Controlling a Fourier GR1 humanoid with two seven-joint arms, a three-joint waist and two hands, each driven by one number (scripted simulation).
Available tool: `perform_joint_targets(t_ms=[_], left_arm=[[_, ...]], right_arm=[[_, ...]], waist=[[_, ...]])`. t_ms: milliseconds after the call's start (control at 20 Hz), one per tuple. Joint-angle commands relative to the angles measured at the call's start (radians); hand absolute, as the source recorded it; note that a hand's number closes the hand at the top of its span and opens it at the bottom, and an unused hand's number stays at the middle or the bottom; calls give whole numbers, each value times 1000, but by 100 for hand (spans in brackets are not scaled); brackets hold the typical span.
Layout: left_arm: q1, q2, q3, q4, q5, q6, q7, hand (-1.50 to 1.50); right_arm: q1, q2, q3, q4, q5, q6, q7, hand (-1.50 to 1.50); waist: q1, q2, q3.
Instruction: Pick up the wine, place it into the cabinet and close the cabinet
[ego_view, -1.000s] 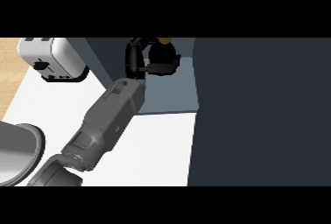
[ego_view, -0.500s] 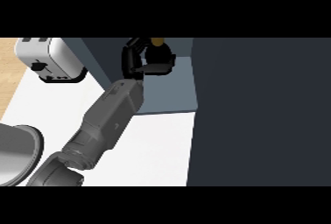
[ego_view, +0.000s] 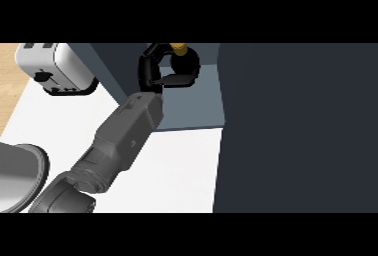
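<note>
The wine bottle (ego_view: 185, 63) is dark with a yellowish top and stands upright inside the open cabinet (ego_view: 192, 112), near its back. My left hand (ego_view: 158, 70) is curled round the bottle from the left, and its fingers hide part of the glass. The grey forearm (ego_view: 125, 135) runs from the lower left up into the cabinet opening. Whether the bottle rests on the cabinet floor cannot be told. My right hand does not show.
A large dark cabinet panel (ego_view: 299, 127) fills the right half of the view. A white toaster (ego_view: 52, 70) stands on the white counter (ego_view: 181, 170) at the upper left. A grey round vessel (ego_view: 16, 177) sits at the lower left edge.
The hand and the bottle have shifted slightly to the left inside the cabinet; the forearm followed. The grip looks unchanged.
</note>
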Motion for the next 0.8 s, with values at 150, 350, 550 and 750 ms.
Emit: perform_joint_targets(t_ms=[150, 350, 550, 750], left_arm=[[-9, 9, -3, 59, -31, 70, -11, -150], [35, -1, -5, 61, -41, 55, -38, -150], [71, 5, -23, 84, -68, 57, -71, -150], [7, 17, -22, 95, -76, 130, -13, -150]], right_arm=[[28, -5, -5, -56, -52, 6, 2, -150], [21, 3, 16, -58, -12, -12, 14, -150], [13, -11, -41, -12, -71, 18, -34, -150], [14, -5, 7, -32, -31, 11, -15, -150]], waist=[[-13, 10, -2], [-1, 6, -3], [-11, 14, -2], [-15, 12, -3]])
